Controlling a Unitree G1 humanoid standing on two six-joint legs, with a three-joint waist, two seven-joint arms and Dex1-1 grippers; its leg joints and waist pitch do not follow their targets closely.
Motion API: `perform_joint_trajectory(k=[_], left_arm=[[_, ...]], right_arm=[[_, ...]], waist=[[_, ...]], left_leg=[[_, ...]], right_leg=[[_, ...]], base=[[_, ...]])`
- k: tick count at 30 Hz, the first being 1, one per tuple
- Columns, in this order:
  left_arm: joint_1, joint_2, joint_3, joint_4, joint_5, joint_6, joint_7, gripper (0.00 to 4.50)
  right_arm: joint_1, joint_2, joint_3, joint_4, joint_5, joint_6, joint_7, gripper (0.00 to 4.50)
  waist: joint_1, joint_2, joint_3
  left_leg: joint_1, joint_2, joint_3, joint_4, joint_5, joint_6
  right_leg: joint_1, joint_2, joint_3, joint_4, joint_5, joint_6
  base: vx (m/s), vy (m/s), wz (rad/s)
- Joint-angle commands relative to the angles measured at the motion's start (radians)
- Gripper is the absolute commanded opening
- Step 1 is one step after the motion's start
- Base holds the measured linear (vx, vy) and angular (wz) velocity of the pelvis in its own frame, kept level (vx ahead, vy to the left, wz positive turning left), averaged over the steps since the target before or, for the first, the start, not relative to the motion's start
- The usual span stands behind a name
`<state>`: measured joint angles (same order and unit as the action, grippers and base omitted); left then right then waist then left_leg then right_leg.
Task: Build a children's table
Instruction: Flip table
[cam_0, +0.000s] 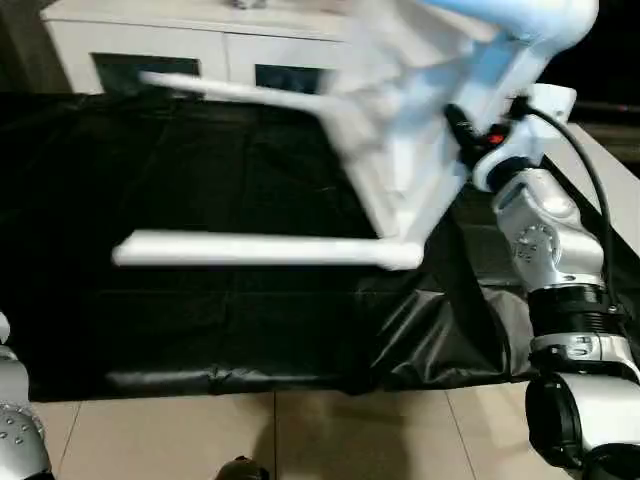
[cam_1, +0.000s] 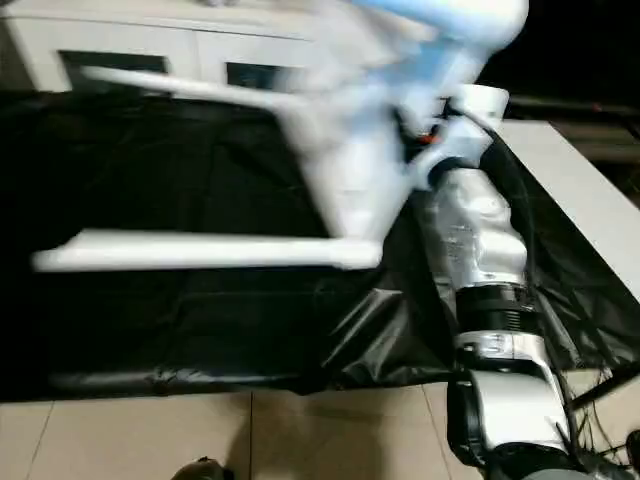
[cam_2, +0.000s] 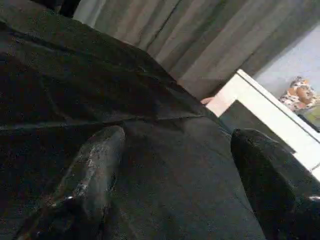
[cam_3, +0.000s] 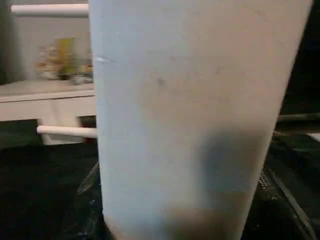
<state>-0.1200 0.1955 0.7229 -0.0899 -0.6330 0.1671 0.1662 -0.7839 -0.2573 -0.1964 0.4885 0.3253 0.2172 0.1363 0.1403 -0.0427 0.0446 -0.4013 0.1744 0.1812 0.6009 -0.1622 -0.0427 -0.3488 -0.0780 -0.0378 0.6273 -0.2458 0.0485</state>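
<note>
table (cam_0: 400, 130): in the air at the 1 o'clock part of the head view, tipped on edge, top (cam_0: 420, 120) raised, blurred. Two legs show, both pointing toward 9 o'clock.
near leg (cam_0: 260, 250): roughly level, over the black sheet (cam_0: 200, 330); whether its tip touches the sheet I cannot tell.
far leg (cam_0: 240, 90): higher, slanting toward the white cabinet (cam_0: 150, 40) at 11 o'clock, tip near the cabinet front.
right arm (cam_0: 540, 240): reaches up from 5 o'clock to the top's edge. Its wrist camera has a broad white surface (cam_3: 200, 120) right against it.
right gripper: holds the table; cannot tell how the jaws stand.
left gripper (cam_2: 175, 185): wide apart, nothing between the fingers (cam_2: 95, 170), low over the sheet, well away from the table.

risk, drop: the table looks carried from one side alone. If that hold is partial, the weight of the long legs could twist it loose.
risk, strike: the far leg swings close to the cabinet's glass fronts; a wider turn could knock them.
risk, snag: the near leg could drag and bunch the loose sheet, which already hangs creased at 5 o'clock.
risk, legs: a hard landing on one tip could lever a leg out of its socket.
remedy, my judgement: bring the free left gripper under the near leg before turning further.
</note>
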Motion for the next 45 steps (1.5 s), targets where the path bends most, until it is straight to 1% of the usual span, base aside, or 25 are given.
perform_joint_trajectory(k=[1, 4, 5, 7, 9, 10, 11, 12, 13, 14, 15, 16, 20, 23, 27, 29, 31, 33, 34, 39, 40, 42, 43, 44, 45], left_arm=[[-0.013, 0.004, -0.044, -0.011, 0.008, -0.007, -0.02, 3.82], [-0.022, 0.012, -0.08, -0.006, 0.024, -0.003, -0.063, 3.82], [-0.022, 0.022, -0.103, -0.009, 0.032, 0.008, -0.09, 3.82], [-0.009, 0.054, -0.172, -0.026, 0.064, 0.032, -0.156, 3.82], [0.005, 0.082, -0.235, -0.046, 0.088, 0.056, -0.213, 3.82], [0.011, 0.106, -0.288, -0.064, 0.102, 0.077, -0.255, 3.82], [0.011, 0.109, -0.293, -0.066, 0.103, 0.08, -0.259, 3.82], [0.013, 0.119, -0.316, -0.074, 0.107, 0.09, -0.276, 3.82], [0.015, 0.138, -0.348, -0.088, 0.115, 0.1, -0.303, 3.82], [0.018, 0.177, -0.411, -0.119, 0.137, 0.121, -0.35, 3.82], [0.018, 0.177, -0.411, -0.119, 0.137, 0.121, -0.35, 3.82], [0.018, 0.212, -0.461, -0.141, 0.158, 0.136, -0.391, 3.82], [0.008, 0.282, -0.553, -0.208, 0.166, 0.185, -0.486, 3.82], [-0.008, 0.318, -0.597, -0.243, 0.173, 0.214, -0.533, 3.82], [-0.071, 0.428, -0.724, -0.3, 0.226, 0.231, -0.679, 3.82], [-0.09, 0.451, -0.753, -0.315, 0.24, 0.233, -0.714, 3.82], [-0.106, 0.469, -0.776, -0.323, 0.258, 0.22, -0.743, 3.82], [-0.135, 0.472, -0.795, -0.331, 0.285, 0.188, -0.759, 3.82], [-0.146, 0.463, -0.797, -0.333, 0.297, 0.168, -0.755, 3.82], [-0.174, 0.456, -0.806, -0.335, 0.329, 0.162, -0.721, 3.82], [-0.184, 0.463, -0.818, -0.336, 0.352, 0.178, -0.711, 3.82], [-0.205, 0.46, -0.823, -0.333, 0.375, 0.174, -0.705, 3.82], [-0.206, 0.459, -0.823, -0.332, 0.375, 0.173, -0.705, 3.82], [-0.226, 0.451, -0.819, -0.326, 0.375, 0.14, -0.723, 3.82], [-0.232, 0.451, -0.819, -0.323, 0.379, 0.123, -0.734, 3.82]], right_arm=[[0.027, -0.012, -0.007, -0.025, -0.013, 0.039, -0.015, 1.88], [0.028, -0.005, 0.002, -0.037, -0.019, 0.047, -0.028, 1.86], [0.029, -0.005, 0.014, -0.039, -0.027, 0.052, -0.024, 1.85], [0.03, 0.004, 0.033, -0.046, -0.02, 0.07, 0.016, 1.85], [0.031, 0.014, 0.053, -0.055, -0.008, 0.086, 0.066, 1.85], [0.033, 0.007, 0.079, -0.065, -0.017, 0.094, 0.095, 1.85], [0.033, 0.006, 0.081, -0.066, -0.018, 0.095, 0.098, 1.85], [0.033, 0.002, 0.089, -0.07, -0.021, 0.098, 0.107, 1.85], [0.033, -0.003, 0.091, -0.075, -0.021, 0.111, 0.111, 1.85], [0.036, -0.02, 0.099, -0.085, -0.029, 0.128, 0.129, 1.85], [0.036, -0.02, 0.099, -0.085, -0.029, 0.128, 0.129, 1.85], [0.041, -0.031, 0.099, -0.091, -0.042, 0.137, 0.117, 1.85], [0.057, -0.032, 0.111, -0.133, -0.033, 0.177, 0.147, 1.85], [0.06, -0.025, 0.125, -0.148, -0.059, 0.176, 0.123, 1.84], [0.058, 0.041, 0.148, -0.106, -0.092, 0.147, 0.066, 1.84], [0.072, 0.053, 0.16, -0.11, -0.075, 0.13, 0.116, 2.4], [0.089, 0.054, 0.177, -0.118, -0.076, 0.12, 0.147, 2.57], [0.138, 0.042, 0.194, -0.14, -0.077, 0.073, 0.202, 2.63], [0.163, 0.034, 0.196, -0.15, -0.076, 0.043, 0.228, 2.87], [0.241, 0.009, 0.191, -0.165, -0.09, -0.045, 0.276, 3.3], [0.266, -0.002, 0.188, -0.17, -0.1, -0.093, 0.291, 3.36], [0.308, -0.016, 0.178, -0.19, -0.109, -0.183, 0.316, 3.41], [0.309, -0.016, 0.177, -0.191, -0.11, -0.187, 0.317, 3.63], [0.352, -0.028, 0.177, -0.219, -0.112, -0.275, 0.355, 3.74], [0.37, -0.033, 0.179, -0.228, -0.117, -0.313, 0.367, 3.78]], waist=[[-0.022, 0.024, -0.051], [-0.035, 0.019, -0.051], [-0.042, 0.01, -0.05], [-0.049, 0.014, -0.052], [-0.056, 0.013, -0.055], [-0.061, 0.014, -0.058], [-0.062, 0.012, -0.06], [-0.062, 0.013, -0.061], [-0.066, 0.005, -0.06], [-0.067, 0.008, -0.062], [-0.067, 0.008, -0.062], [-0.07, 0.008, -0.06], [-0.072, 0.01, -0.056], [-0.071, 0.011, -0.054], [-0.075, 0.01, -0.051], [-0.08, 0.012, -0.049], [-0.08, 0.014, -0.05], [-0.081, 0.016, -0.052], [-0.08, 0.016, -0.053], [-0.073, 0.016, -0.061], [-0.074, 0.016, -0.06], [-0.07, 0.028, -0.058], [-0.068, 0.024, -0.058], [-0.067, 0.028, -0.058], [-0.064, 0.032, -0.058]], left_leg=[[0.055, 0.055, -0.03, -0.101, -0.438, -0.167], [0.05, 0.053, -0.032, -0.102, -0.448, -0.162], [0.046, 0.052, -0.031, -0.102, -0.445, -0.154], [0.038, 0.051, -0.034, -0.101, -0.417, -0.148], [0.03, 0.05, -0.034, -0.1, -0.38, -0.136], [0.028, 0.052, -0.035, -0.099, -0.342, -0.133], [0.024, 0.051, -0.035, -0.098, -0.295, -0.129], [0.026, 0.051, -0.034, -0.096, -0.281, -0.128], [0.026, 0.049, -0.03, -0.094, -0.27, -0.124], [0.03, 0.048, -0.027, -0.089, -0.249, -0.115], [0.03, 0.048, -0.027, -0.089, -0.249, -0.115], [0.034, 0.048, -0.024, -0.088, -0.245, -0.109], [0.039, 0.049, -0.02, -0.089, -0.262, -0.107], [0.044, 0.049, -0.019, -0.092, -0.301, -0.124], [0.044, 0.048, -0.021, -0.095, -0.355, -0.141], [0.043, 0.05, -0.025, -0.098, -0.397, -0.152], [0.045, 0.05, -0.025, -0.097, -0.399, -0.157], [0.042, 0.05, -0.023, -0.095, -0.376, -0.149], [0.041, 0.05, -0.024, -0.095, -0.364, -0.148], [0.033, 0.048, -0.016, -0.08, -0.195, -0.094], [0.032, 0.047, -0.015, -0.079, -0.185, -0.088], [0.035, 0.048, -0.015, -0.078, -0.2, -0.087], [0.036, 0.049, -0.014, -0.078, -0.21, -0.087], [0.036, 0.049, -0.016, -0.08, -0.211, -0.087], [0.039, 0.05, -0.014, -0.079, -0.222, -0.087]], right_leg=[[-0.02, -0.053, 0.034, -0.081, -0.18, -0.074], [-0.02, -0.056, 0.034, -0.085, -0.205, -0.071], [-0.019, -0.057, 0.035, -0.088, -0.219, -0.072], [-0.014, -0.059, 0.034, -0.084, -0.214, -0.073], [-0.011, -0.057, 0.033, -0.078, -0.173, -0.073], [-0.007, -0.055, 0.031, -0.071, -0.118, -0.082], [-0.002, -0.052, 0.027, -0.063, -0.051, -0.089], [-0.003, -0.051, 0.027, -0.062, -0.028, -0.093], [-0.003, -0.049, 0.027, -0.06, -0.001, -0.103], [-0.003, -0.048, 0.029, -0.058, 0.026, -0.115], [-0.003, -0.048, 0.029, -0.058, 0.026, -0.115], [-0.006, -0.046, 0.03, -0.06, 0.033, -0.125], [-0.009, -0.046, 0.032, -0.06, -0.002, -0.153], [-0.016, -0.044, 0.033, -0.063, -0.064, -0.152], [-0.022, -0.047, 0.035, -0.069, -0.148, -0.141], [-0.024, -0.049, 0.036, -0.07, -0.191, -0.137], [-0.026, -0.049, 0.036, -0.069, -0.182, -0.137], [-0.021, -0.049, 0.038, -0.071, -0.139, -0.139], [-0.019, -0.05, 0.038, -0.069, -0.122, -0.144], [-0.003, -0.047, 0.036, -0.051, 0.074, -0.193], [-0.001, -0.046, 0.036, -0.05, 0.081, -0.197], [-0.003, -0.047, 0.036, -0.052, 0.058, -0.199], [-0.003, -0.045, 0.036, -0.054, 0.048, -0.199], [-0.002, -0.045, 0.036, -0.053, 0.046, -0.201], [-0.005, -0.045, 0.036, -0.056, 0.039, -0.2]], base=[[0.0, 0.0, 0.0], [0.0, 0.0, 0.0], [0.0, 0.0, 0.0], [0.0, 0.0, 0.0], [0.0, 0.0, 0.0], [0.0, 0.0, 0.0], [0.0, 0.0, 0.0], [0.0, 0.0, 0.0], [0.0, 0.0, 0.0], [0.0, 0.0, 0.0], [0.0, 0.0, 0.0], [0.0, 0.0, 0.0], [0.0, 0.0, 0.0], [0.0, 0.0, 0.0], [0.0, 0.0, 0.0], [0.0, 0.0, 0.0], [0.0, 0.0, 0.0], [0.0, 0.0, 0.0], [0.0, 0.0, 0.0], [0.0, 0.0, 0.0], [0.0, 0.0, 0.0], [0.0, 0.0, 0.0], [0.0, 0.0, 0.0], [0.0, 0.0, 0.0], [0.0, 0.0, 0.0]])
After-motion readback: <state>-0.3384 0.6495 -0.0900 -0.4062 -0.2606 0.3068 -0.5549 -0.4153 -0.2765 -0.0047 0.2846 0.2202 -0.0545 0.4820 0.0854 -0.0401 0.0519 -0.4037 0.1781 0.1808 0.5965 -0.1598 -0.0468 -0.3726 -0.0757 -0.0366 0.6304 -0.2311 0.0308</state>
